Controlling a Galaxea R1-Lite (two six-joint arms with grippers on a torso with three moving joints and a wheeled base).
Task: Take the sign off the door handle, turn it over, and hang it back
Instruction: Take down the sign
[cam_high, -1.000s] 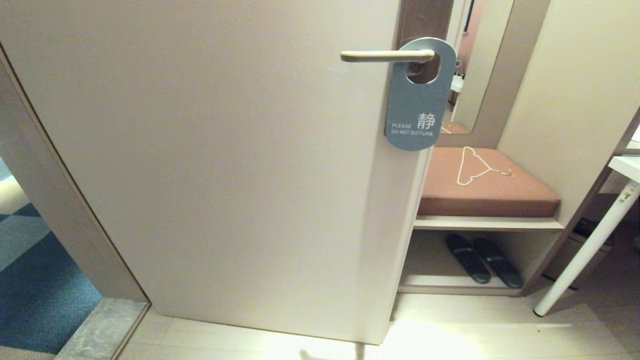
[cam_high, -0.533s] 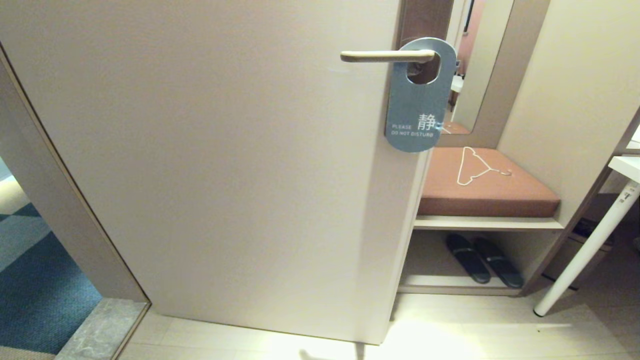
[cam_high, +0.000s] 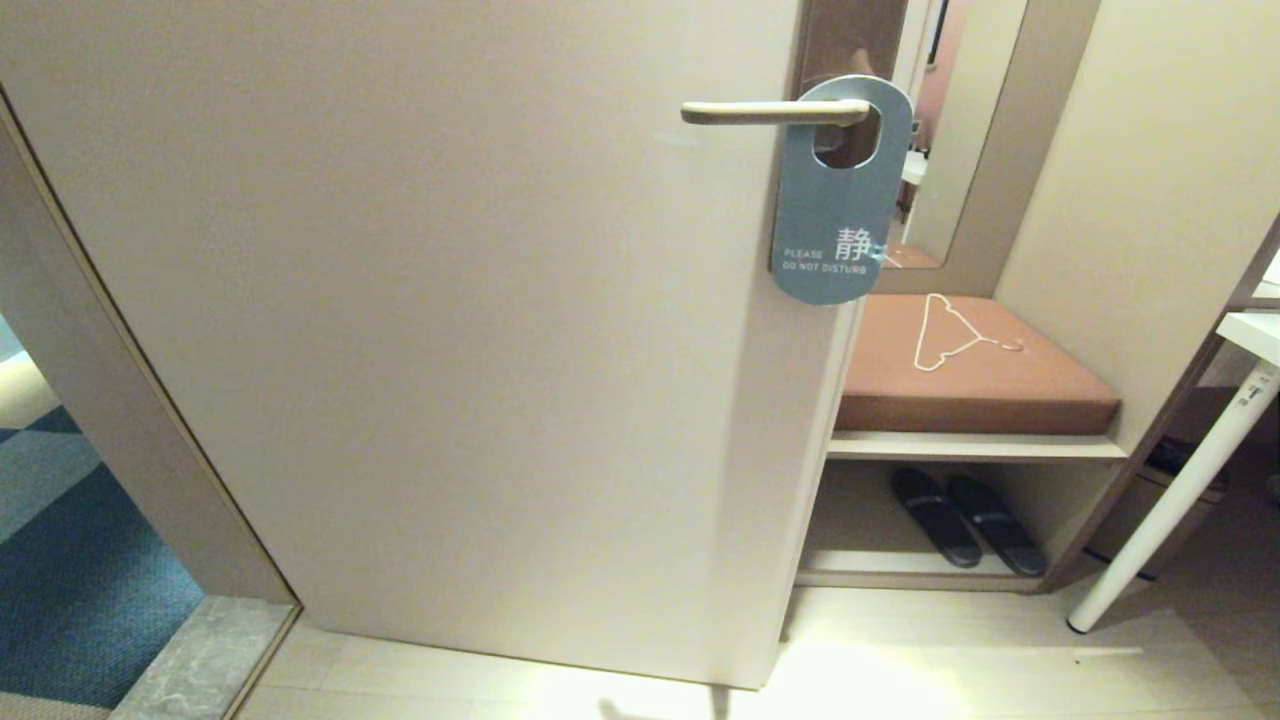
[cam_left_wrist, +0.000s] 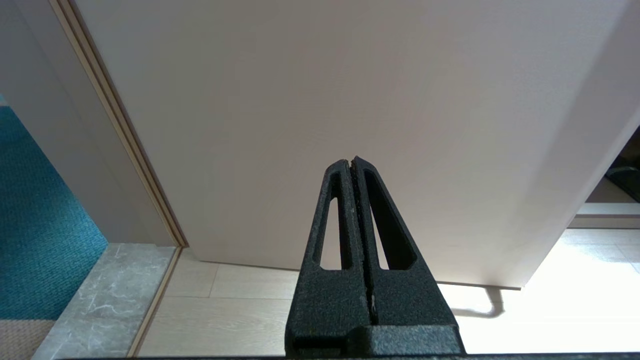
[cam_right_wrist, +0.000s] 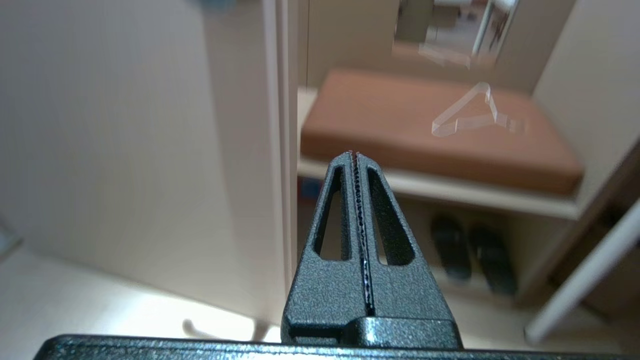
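The sign (cam_high: 838, 200) hangs blue side out on the handle (cam_high: 775, 111), high on the door (cam_high: 450, 300). My left pincer (cam_left_wrist: 352, 162) and right pincer (cam_right_wrist: 354, 156) are both clenched on nothing, low down, well below the sign.

Blue-grey sign (cam_high: 838, 200) with white lettering, champagne door handle (cam_high: 770, 112), rust-brown cushion (cam_high: 975, 385), teal carpet (cam_high: 70, 590).

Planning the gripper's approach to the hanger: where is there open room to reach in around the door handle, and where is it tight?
Open: the bare door face left of and below the door handle. Also clear is the sign's lower half, past the door edge. Tight: the sign's hole, which the lever fills, with the backplate behind it.
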